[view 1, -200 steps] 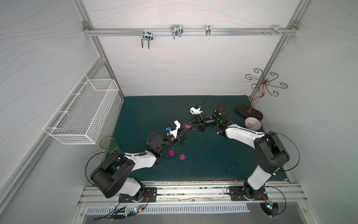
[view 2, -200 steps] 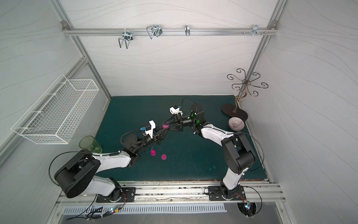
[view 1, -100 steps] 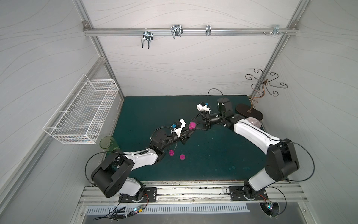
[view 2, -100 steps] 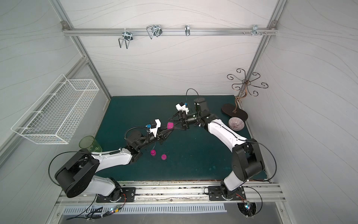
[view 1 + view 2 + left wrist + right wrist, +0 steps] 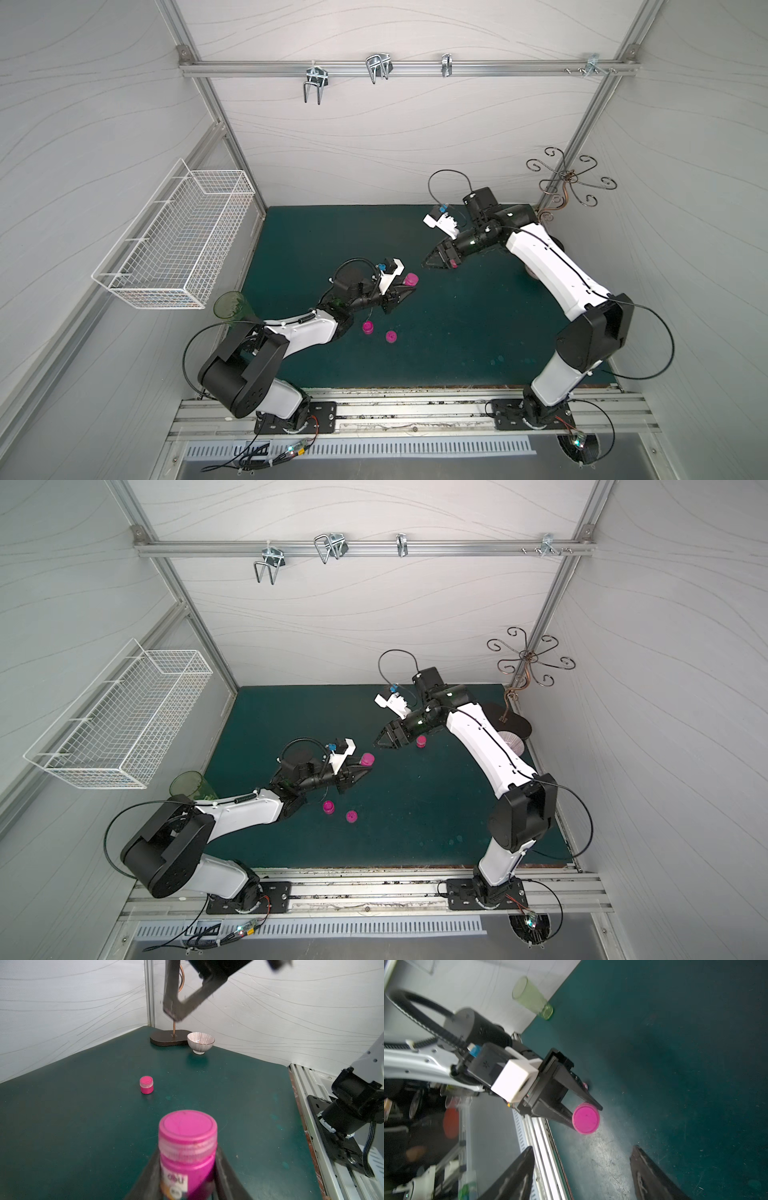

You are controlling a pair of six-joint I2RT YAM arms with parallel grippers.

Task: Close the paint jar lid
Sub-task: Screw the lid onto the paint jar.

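Magenta paint jar [image 5: 410, 279] hangs over the mat [image 5: 457, 353], pinched in the left gripper [image 5: 408, 287]. In a top view a small pot [image 5: 368, 327] lies nearby, and the right gripper [image 5: 430, 262] is well apart. Left wrist: lid [image 5: 188, 1126] uppermost, bowl [image 5: 200, 1042] beyond. Right wrist: fingers [image 5: 517, 1176] spread empty, the jar's long axis aimed at them.

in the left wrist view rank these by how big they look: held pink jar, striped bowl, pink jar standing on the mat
1. held pink jar: largest, but it sits right at the camera, so its true size is unsure
2. striped bowl
3. pink jar on the mat: smallest
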